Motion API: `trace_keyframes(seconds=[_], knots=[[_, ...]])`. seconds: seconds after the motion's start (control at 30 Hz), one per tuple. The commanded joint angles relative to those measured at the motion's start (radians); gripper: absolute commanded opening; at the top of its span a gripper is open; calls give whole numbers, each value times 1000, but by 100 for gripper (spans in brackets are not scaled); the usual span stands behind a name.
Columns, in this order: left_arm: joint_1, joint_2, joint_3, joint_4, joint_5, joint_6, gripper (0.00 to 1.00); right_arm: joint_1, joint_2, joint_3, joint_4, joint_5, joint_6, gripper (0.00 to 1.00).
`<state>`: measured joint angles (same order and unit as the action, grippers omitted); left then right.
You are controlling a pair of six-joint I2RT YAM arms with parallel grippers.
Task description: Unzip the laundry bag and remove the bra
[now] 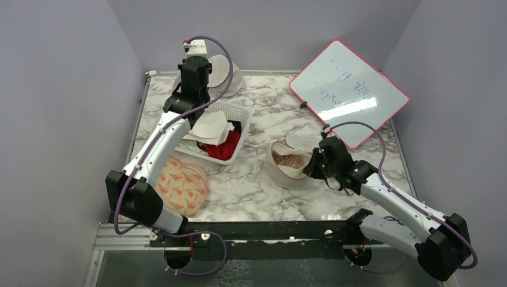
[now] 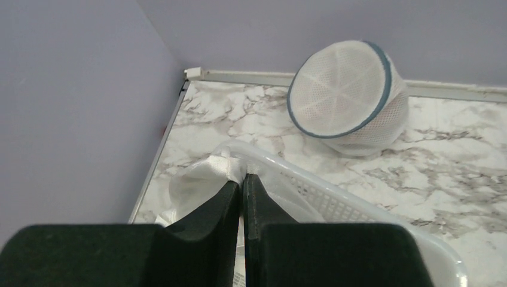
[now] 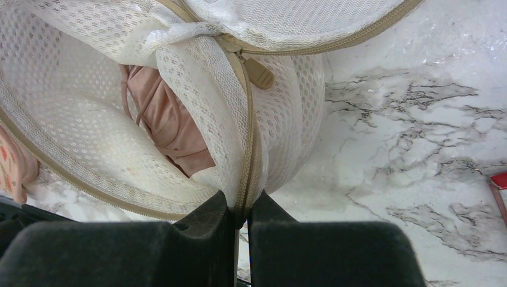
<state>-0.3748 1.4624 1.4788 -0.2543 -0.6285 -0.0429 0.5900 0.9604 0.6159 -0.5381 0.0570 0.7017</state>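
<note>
**LEGIBLE MARKINGS: NONE RESOLVED**

One written surface is in view. The whiteboard [image 1: 350, 92], pink-framed and tilted, stands at 1 o'clock from the centre of the table [image 1: 251, 191]. Its white face carries two short rows of blue handwriting, running diagonally across the board. In the top view the strokes are faint and partly washed out by glare, so no letter, numeral or word can be made out. Neither wrist view shows any readable text.

Cream laundry bag [image 3: 78, 107], pink bra [image 3: 173, 125], marbled table [image 3: 406, 119].
</note>
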Motion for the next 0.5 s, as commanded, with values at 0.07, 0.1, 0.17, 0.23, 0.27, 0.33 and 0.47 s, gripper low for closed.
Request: trace_keyframes(seconds=[0.07, 0.1, 0.17, 0.23, 0.27, 0.33, 0.47], knots=[[26, -16, -158, 69, 110, -87, 0, 6, 24, 1, 46, 21, -8, 5], [26, -26, -192, 61, 133, -138, 0, 6, 29, 2, 47, 17, -8, 5], [25, -61, -284, 58, 201, -242, 0, 6, 36, 6, 46, 3, -10, 5], [26, -105, -412, 94, 294, -329, 0, 6, 32, 8, 42, -9, -12, 5], [25, -126, -463, 127, 337, -359, 0, 7, 30, 7, 41, -16, -12, 5], [24, -155, -536, 152, 401, -386, 0, 7, 20, 0, 44, -33, -11, 5], [26, -189, -568, 76, 430, -410, 4, 6, 11, -12, 45, -77, -12, 9]])
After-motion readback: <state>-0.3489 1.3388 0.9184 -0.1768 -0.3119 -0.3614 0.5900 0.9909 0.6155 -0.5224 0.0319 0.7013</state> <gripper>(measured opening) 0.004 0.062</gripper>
